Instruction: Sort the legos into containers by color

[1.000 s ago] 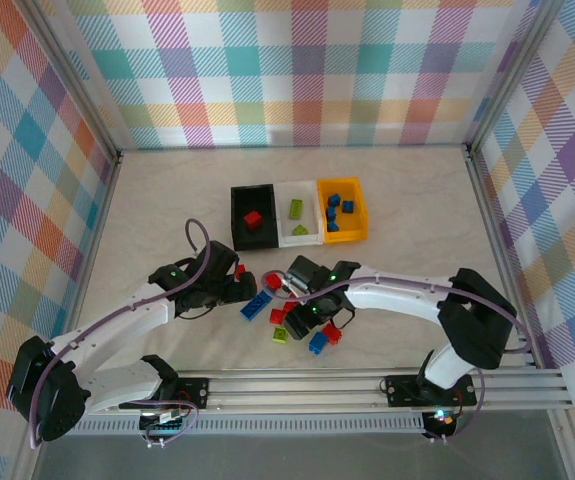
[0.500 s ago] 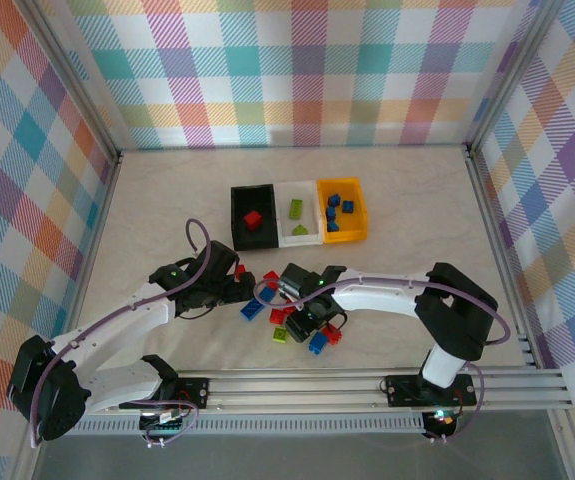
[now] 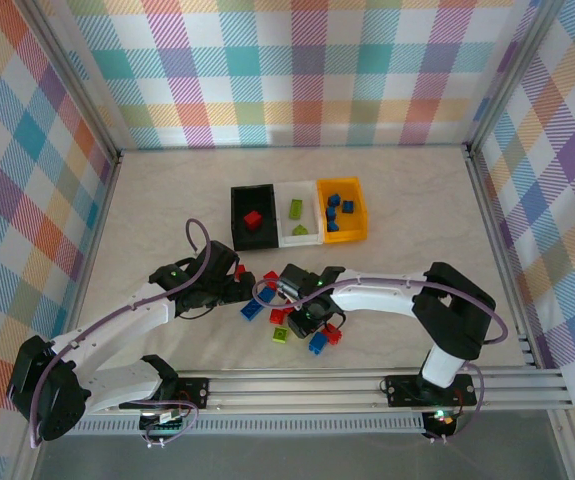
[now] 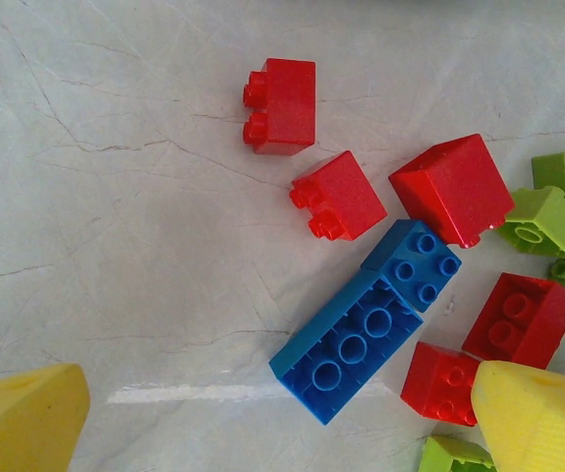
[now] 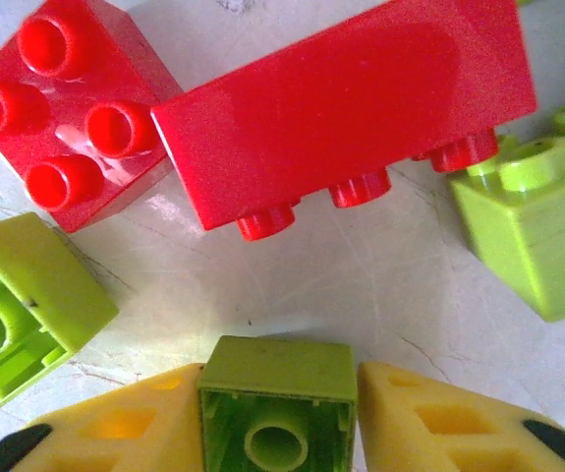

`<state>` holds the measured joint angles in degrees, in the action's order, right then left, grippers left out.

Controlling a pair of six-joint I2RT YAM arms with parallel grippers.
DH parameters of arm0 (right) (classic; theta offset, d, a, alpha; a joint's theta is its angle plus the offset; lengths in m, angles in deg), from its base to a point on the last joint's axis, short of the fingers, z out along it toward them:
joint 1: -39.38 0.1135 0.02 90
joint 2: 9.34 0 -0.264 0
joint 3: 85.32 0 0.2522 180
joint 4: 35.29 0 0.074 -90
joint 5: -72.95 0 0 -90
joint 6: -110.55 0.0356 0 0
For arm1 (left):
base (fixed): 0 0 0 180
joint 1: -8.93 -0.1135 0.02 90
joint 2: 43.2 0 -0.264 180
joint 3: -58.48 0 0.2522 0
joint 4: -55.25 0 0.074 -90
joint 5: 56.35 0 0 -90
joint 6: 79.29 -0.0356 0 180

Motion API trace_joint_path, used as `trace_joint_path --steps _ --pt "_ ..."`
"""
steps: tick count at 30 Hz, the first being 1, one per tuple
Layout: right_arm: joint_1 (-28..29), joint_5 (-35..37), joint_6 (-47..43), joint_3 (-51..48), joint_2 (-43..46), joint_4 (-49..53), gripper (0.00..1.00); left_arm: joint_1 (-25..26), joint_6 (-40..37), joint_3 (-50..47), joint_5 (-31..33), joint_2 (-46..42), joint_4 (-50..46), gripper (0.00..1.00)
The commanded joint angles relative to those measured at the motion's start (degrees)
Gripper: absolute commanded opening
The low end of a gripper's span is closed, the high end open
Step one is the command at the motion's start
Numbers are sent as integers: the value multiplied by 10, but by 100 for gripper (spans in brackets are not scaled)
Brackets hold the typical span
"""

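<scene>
In the right wrist view my right gripper (image 5: 278, 395) is shut on a lime green lego (image 5: 278, 374), hollow underside facing the camera, both yellow fingers (image 5: 115, 428) pressed to its sides, low over the table. From above, that gripper (image 3: 303, 316) is in the loose pile. My left gripper (image 4: 282, 418) is open, its fingertips (image 4: 542, 418) either side of a long blue lego (image 4: 351, 344) that lies underside up. Beyond stand the black container (image 3: 235, 218) with a red lego, the white container (image 3: 309, 212) with green ones and the orange-yellow container (image 3: 360, 210) with blue ones.
Loose legos crowd both grippers: a long red one (image 5: 346, 103), a red square one (image 5: 66, 108), green ones (image 5: 528, 231) (image 5: 22, 305), and by the left gripper red ones (image 4: 282, 103) (image 4: 452, 187) and a small blue one (image 4: 415, 264). Aluminium rails (image 3: 317, 385) edge the table.
My right gripper has closed on the lime green lego after lowering slightly in the pile. The left arm has stayed put, still open.
</scene>
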<state>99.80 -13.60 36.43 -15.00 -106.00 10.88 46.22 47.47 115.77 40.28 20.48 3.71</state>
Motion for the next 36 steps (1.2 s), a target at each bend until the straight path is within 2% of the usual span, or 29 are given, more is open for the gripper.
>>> trace_joint_path --steps 1,7,10,13,20,26,31,34,36 --pt "3 5 8 -6 39 6 40 -4 -2 -5 0 -11 -8 100" --pt "-15 25 -4 19 91 32 38 -4 -3 -6 1 -15 -9 100" --pt "-49 14 -25 61 109 36 37 -4 -3 -6 1 -17 -10 100" --pt "-102 6 -41 118 89 27 37 -4 -2 -8 1 -21 -11 100" --pt "-210 16 -31 322 -83 24 37 -5 -1 -5 -2 -22 -15 100" --pt "-245 18 -8 487 -230 65 39 -5 -3 1 -10 -23 -17 100" --pt "-254 22 11 560 -291 90 48 -5 -2 2 -13 -21 -17 100" --pt "-256 16 20 575 -297 94 65 -5 -4 1 -18 -16 -13 100" --pt "-256 12 24 568 -280 91 70 -5 -7 2 -26 -11 -10 100"
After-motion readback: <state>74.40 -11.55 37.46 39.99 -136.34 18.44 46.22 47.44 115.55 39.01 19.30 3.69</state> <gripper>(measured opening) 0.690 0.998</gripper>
